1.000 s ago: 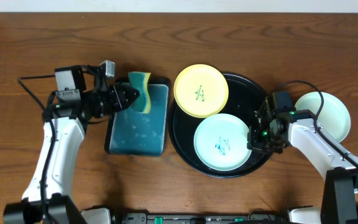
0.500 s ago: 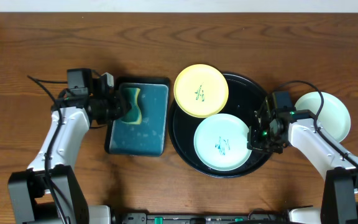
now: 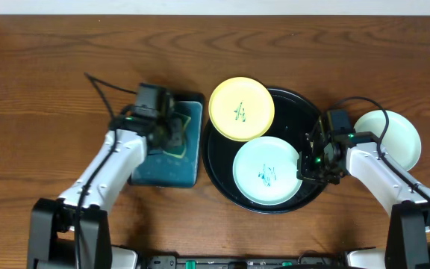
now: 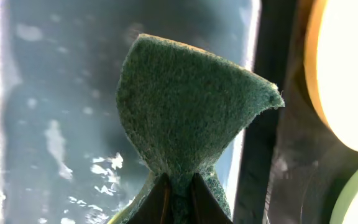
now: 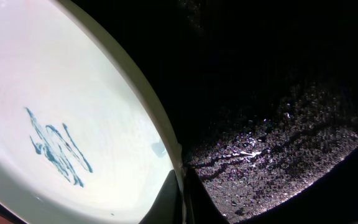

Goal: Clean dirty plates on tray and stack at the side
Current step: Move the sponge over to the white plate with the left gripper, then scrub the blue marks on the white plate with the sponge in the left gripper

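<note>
Your right hand (image 5: 182,198) is clamped on the rim of the scribbled mint plate (image 3: 267,170) in the black tray (image 3: 298,118). The yellow plate (image 3: 241,109) overlaps the tray's far-left rim. The plates look stiff, light and slick, so grip their rims. Your left hand (image 4: 179,200) pinches the soft sponge (image 4: 188,112) over the teal tray (image 3: 166,170). Your right arm partly hides the third plate (image 3: 396,133).

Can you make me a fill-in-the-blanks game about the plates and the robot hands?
1. The left gripper pinches a scrubby green ___ over the teal tray.
2. The right gripper grips the rim of the pale plate with the ___ scribble.
3. The yellow plate has a ___ scribble.
Missing words: sponge, blue, green.
</note>
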